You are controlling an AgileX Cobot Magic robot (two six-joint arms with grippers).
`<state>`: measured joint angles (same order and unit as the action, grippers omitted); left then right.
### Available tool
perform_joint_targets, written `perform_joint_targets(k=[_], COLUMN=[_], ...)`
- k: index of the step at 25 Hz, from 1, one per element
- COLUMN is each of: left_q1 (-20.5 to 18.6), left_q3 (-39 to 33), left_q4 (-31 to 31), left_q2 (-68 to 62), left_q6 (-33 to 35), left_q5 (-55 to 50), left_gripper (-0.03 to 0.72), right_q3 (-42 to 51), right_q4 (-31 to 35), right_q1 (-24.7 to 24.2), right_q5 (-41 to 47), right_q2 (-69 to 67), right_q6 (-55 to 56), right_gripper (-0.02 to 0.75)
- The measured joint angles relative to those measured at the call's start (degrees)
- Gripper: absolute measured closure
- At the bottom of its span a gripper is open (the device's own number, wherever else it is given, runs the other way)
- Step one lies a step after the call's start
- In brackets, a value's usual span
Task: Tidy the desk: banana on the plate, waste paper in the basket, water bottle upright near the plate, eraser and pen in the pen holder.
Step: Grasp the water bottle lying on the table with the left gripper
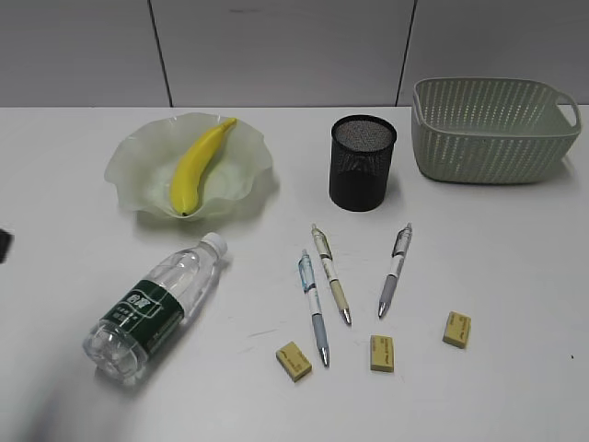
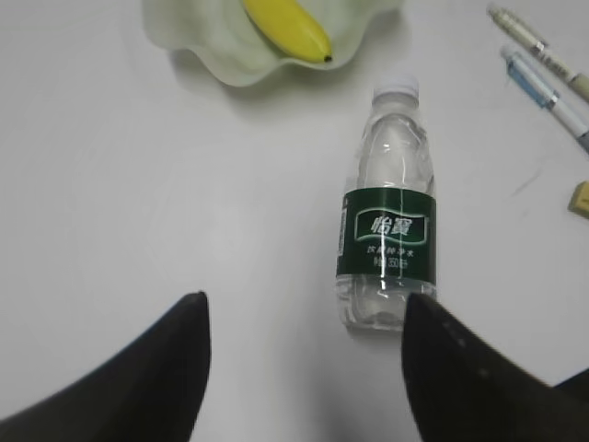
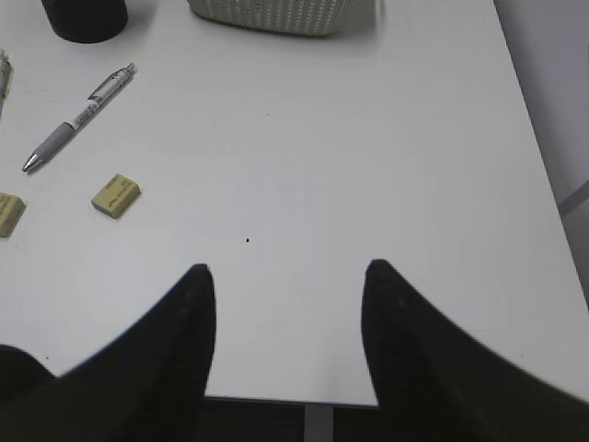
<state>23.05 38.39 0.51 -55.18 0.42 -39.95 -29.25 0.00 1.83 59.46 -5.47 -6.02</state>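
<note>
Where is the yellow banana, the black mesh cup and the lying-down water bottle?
Curved yellow banana [image 1: 201, 166], exterior view, middle of its body.
Black wire-mesh cylindrical cup [image 1: 362, 175], exterior view, front wall.
Clear plastic water bottle with dark green label [image 2: 386, 235], left wrist view, on the label.

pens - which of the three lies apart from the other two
The grey-grip pen on the right, below the pen holder. The other two pens lie side by side, further left.

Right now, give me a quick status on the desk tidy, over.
Left gripper open, empty, above desk beside lying bottle. Right gripper open, empty. Banana on plate. Pens, erasers loose; nothing blocking the bottle.
</note>
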Motion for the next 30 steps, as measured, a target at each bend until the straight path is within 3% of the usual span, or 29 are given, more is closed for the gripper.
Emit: perform_joint_targets(k=[6,11,15,26,30], left_q1=[4.7,7.3,7.6,7.6,7.6], left_q3=[11.5,20.6,24.4,25.5,25.5], left_q4=[-0.9,-1.5,-1.5,-1.5,-1.5], left_q2=[-28.1,-42.9,-48.2,-53.5,-54.4], left_q6=[1.6,1.5,1.2,0.5,0.5], left_q5=[0.9,-1.8,-1.5,3.9,6.5], left_gripper=[0.194,0.041,0.011,0.022,0.134], right_q3=[0.0,0.0,0.0,0.0,0.0], right_q4=[0.0,0.0,0.0,0.0,0.0], right_q1=[0.0,0.0,0.0,0.0,0.0], right_q5=[0.0,0.0,0.0,0.0,0.0], right_q2=[0.0,0.0,0.0,0.0,0.0], right_q6=[1.3,1.5,1.5,1.6,1.7], right_gripper=[0.325,0.325,0.340,0.370,0.372])
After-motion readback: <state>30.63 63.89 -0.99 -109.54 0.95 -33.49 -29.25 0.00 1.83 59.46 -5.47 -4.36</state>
